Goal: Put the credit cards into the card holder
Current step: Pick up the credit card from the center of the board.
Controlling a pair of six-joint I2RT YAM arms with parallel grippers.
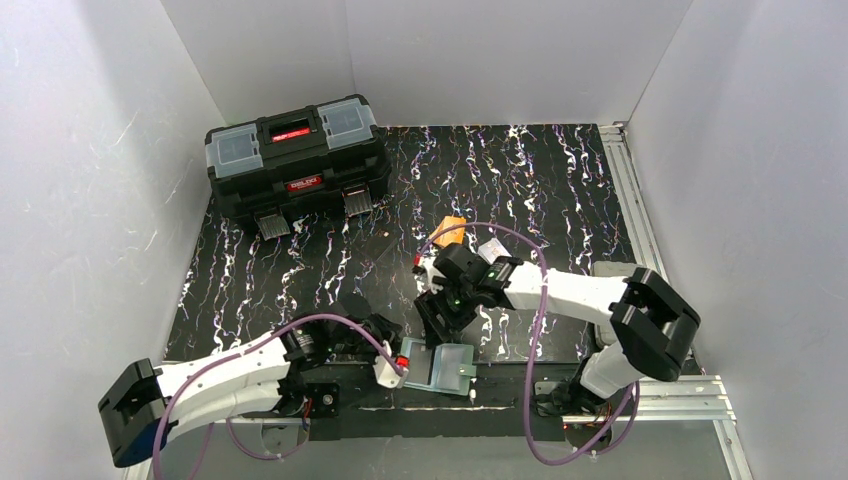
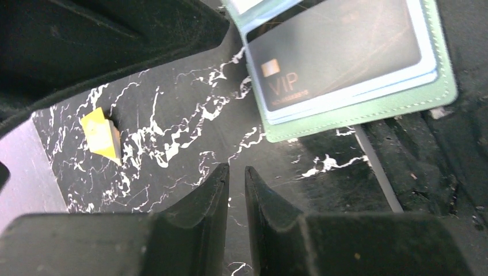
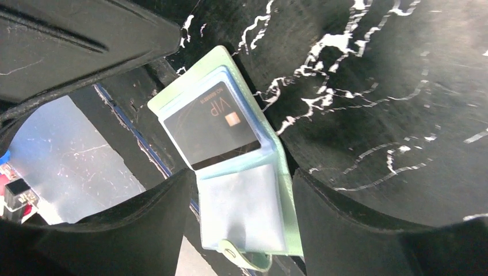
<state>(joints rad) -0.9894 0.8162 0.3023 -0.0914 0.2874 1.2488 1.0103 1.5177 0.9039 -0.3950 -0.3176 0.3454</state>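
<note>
The mint-green card holder [image 1: 452, 372] lies open at the table's front edge; in its upper pocket sits a dark card marked VIP [image 3: 212, 125]. That same holder [image 2: 368, 112] fills the left wrist view's upper right. My right gripper [image 1: 442, 318] hovers over the holder [image 3: 247, 210], open and empty [image 3: 241, 175]. My left gripper [image 1: 390, 338] sits just left of the holder, its jaws nearly together with nothing between them [image 2: 236, 172]. The orange card [image 1: 452, 229] and the white card [image 1: 490, 249] lie farther back, beyond the right arm. The orange card [image 2: 100, 135] looks propped up.
A big black toolbox [image 1: 295, 165] stands at the back left. Metal rails run along the right side [image 1: 628, 190] and the front edge [image 1: 660, 398]. White walls enclose the marbled black mat [image 1: 300, 270].
</note>
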